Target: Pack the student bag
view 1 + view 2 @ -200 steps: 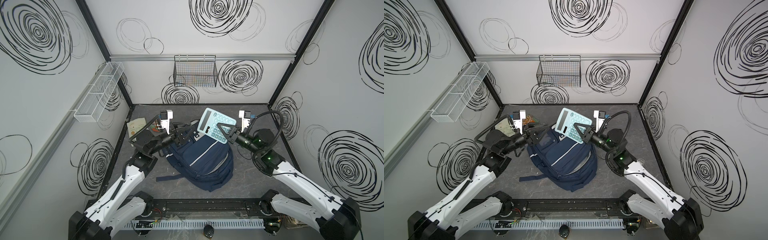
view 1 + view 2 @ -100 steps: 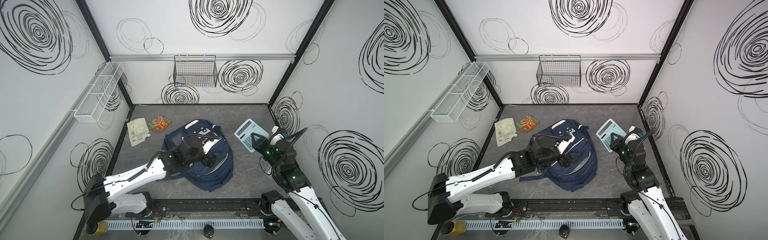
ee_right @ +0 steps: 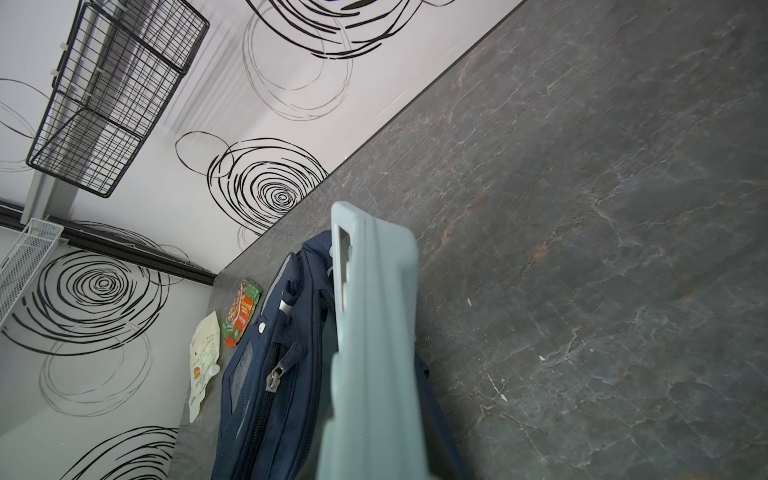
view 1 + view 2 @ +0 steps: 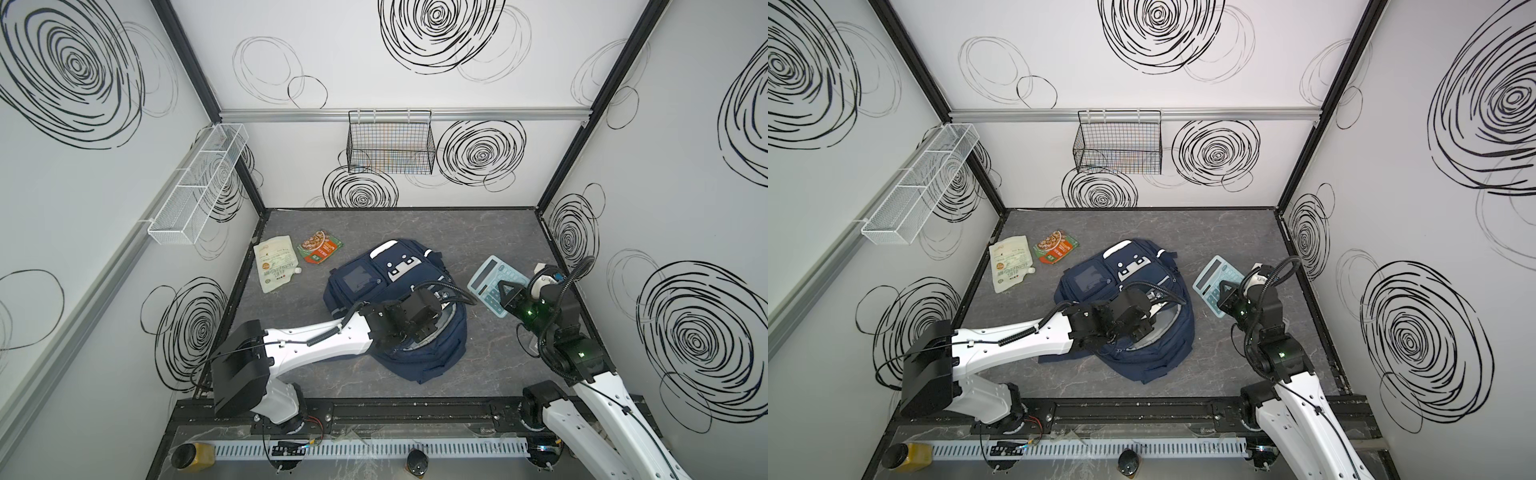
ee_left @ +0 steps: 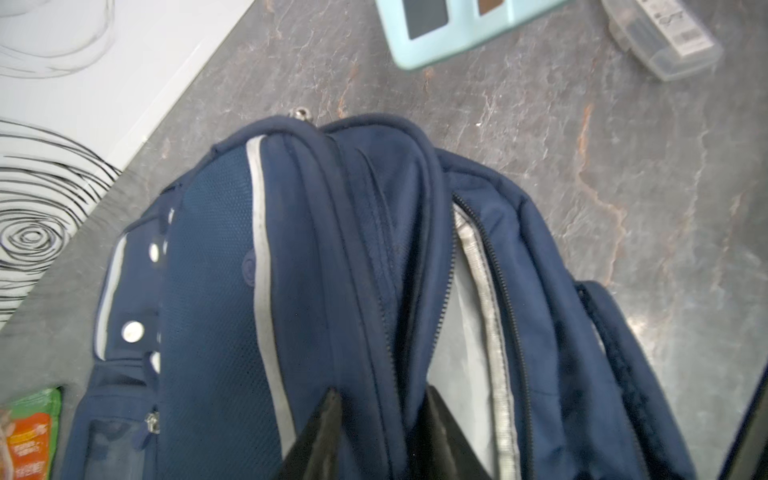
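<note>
Navy student bag (image 4: 399, 282) on the desk (image 4: 478, 232), centre | my left gripper (image 5: 382, 399) pinches its flap, mouth agape | right gripper (image 4: 510, 291) clamps the calculator (image 4: 488, 274), long axis toward that mouth on its left; I judge the right arm nearer.

1. Pale blue calculator (image 3: 374, 353), edge-on, at the frame's centre.
2. Navy student bag (image 3: 282, 415) just beside it, on a grey marbled table (image 3: 582, 249).
3. Cream pouch (image 3: 203, 365) and orange packet (image 3: 243, 311) beyond the bag.
4. Black wire basket (image 3: 108, 104) on the wall.
</note>
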You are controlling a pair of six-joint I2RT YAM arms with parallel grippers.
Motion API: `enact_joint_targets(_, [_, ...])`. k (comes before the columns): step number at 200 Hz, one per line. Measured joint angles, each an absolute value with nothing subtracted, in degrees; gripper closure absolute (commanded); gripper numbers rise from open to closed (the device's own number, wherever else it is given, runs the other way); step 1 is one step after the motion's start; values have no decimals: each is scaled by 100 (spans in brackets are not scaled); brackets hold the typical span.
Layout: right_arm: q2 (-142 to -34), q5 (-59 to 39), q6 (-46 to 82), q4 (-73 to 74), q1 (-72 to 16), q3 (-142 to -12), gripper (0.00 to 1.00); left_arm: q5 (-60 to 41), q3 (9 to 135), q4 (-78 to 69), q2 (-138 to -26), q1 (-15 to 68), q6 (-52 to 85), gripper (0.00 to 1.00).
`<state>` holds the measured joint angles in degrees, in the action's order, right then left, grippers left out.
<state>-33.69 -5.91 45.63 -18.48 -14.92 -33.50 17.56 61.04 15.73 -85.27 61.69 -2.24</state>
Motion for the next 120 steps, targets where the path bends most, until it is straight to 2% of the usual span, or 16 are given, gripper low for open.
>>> enact_joint_targets(9, [-3371,-657,4541,-1848,-1492,-3350,100,1750,6101,1579,-8473,6141,-207,96])
enact_joint_targets(12, [-3367,-687,4534,-1846,-1492,-3350,100,1747,6101,1575,-8449,6123,-172,100])
enact_joint_targets(61, [-3085,-1859,5203,-915,-1640,-2563,100,1634,5839,1232,-7647,5489,137,100])
enact_joint_targets(92, [-3328,-2130,5682,-274,-2445,-2029,100,1704,5561,989,-7251,5371,301,100])
enact_joint_targets(120, [-4224,-2029,5776,368,-3249,-2189,100,1699,5452,840,-7242,5476,303,100])
